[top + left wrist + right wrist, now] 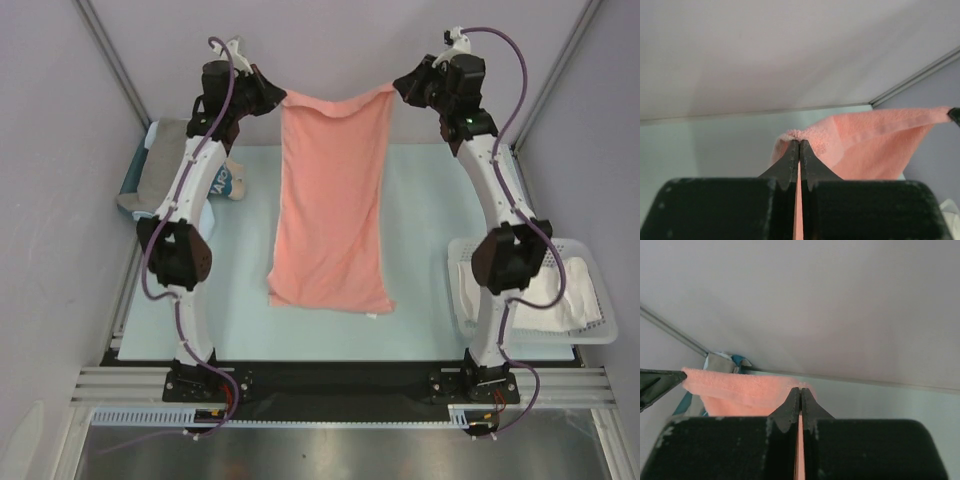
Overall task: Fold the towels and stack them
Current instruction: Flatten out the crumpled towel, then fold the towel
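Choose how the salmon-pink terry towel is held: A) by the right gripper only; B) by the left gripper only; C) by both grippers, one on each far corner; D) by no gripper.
C: the left gripper and the right gripper each pinch one far corner of the salmon-pink terry towel, stretched between them.

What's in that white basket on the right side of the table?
The basket holds crumpled white cloth. The right arm covers its left part, and anything beneath the cloth is hidden.
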